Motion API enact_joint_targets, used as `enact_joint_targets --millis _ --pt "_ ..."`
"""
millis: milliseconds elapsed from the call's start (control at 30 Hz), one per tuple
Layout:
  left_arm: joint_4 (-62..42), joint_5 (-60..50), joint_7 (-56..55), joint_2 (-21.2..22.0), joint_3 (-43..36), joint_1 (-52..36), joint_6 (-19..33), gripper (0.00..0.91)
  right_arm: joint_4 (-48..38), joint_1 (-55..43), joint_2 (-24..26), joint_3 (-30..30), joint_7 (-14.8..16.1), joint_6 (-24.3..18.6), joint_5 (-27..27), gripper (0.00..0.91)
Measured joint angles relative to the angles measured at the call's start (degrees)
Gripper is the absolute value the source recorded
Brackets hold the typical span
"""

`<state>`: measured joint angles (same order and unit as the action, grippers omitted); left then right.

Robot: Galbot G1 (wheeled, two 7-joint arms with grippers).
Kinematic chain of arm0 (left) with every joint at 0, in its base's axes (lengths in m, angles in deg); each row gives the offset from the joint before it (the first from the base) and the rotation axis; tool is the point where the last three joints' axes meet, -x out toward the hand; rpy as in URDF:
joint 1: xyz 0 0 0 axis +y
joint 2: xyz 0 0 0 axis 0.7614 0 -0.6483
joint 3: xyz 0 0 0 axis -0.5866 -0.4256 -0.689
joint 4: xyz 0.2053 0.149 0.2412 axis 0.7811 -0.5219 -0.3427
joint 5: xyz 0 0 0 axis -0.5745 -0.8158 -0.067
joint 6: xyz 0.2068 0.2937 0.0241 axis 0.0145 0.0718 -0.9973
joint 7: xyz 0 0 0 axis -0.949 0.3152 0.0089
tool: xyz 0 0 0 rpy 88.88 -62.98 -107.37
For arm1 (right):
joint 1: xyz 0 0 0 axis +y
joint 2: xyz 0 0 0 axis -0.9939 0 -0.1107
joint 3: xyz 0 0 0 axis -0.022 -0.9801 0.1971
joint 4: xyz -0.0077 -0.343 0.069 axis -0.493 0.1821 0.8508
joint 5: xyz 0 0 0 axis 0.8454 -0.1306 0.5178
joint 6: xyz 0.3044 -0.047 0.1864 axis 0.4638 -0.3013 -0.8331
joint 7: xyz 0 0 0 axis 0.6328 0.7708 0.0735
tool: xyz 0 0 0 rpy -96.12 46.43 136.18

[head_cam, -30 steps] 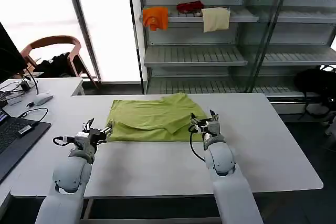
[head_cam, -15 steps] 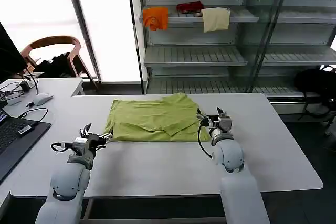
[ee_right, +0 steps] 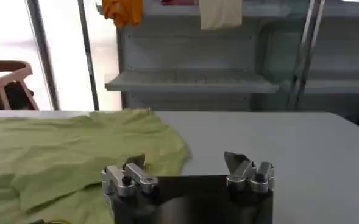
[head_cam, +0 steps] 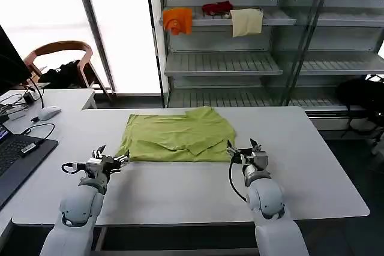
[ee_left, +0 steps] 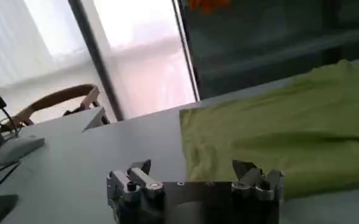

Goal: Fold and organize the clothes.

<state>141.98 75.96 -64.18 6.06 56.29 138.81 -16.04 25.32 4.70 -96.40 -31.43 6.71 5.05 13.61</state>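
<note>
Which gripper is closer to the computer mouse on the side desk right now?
Left. The left gripper hovers open off the T-shirt's near-left corner, on the mouse's side of the table. The right gripper, also open, sits off the shirt's near-right corner, much farther away.

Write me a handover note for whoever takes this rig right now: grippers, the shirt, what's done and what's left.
Left gripper: open, empty, over the white table just off the shirt's near left corner.
Right gripper: open, empty, at the near right corner.
Lime yellow-green cotton T-shirt: flat at table centre, partly folded, with overlapping layers near the front edge and wrinkles; neither gripper holds it.
Left: finish folding to a compact shape and tidy it.
</note>
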Motion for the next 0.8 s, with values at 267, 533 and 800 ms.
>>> enact_joint_targets --millis 267,533,800 --pt "-2.5 1.4 0.3 -0.3 0.0 -0.9 -0.1 0.907 -0.7 1.2 -0.9 -0.9 0.8 0.0 -1.1 0.453" --pt "-4.4 2.4 0.9 -0.2 -0.4 -1.2 0.0 0.010 -1.2 1.9 -1.1 -1.8 1.7 0.1 -3.3 0.000" --pt "-5.3 3.5 1.9 -0.3 -0.4 -1.2 0.0 0.010 -0.5 2.3 -1.0 -2.1 1.9 0.1 -4.1 0.000"
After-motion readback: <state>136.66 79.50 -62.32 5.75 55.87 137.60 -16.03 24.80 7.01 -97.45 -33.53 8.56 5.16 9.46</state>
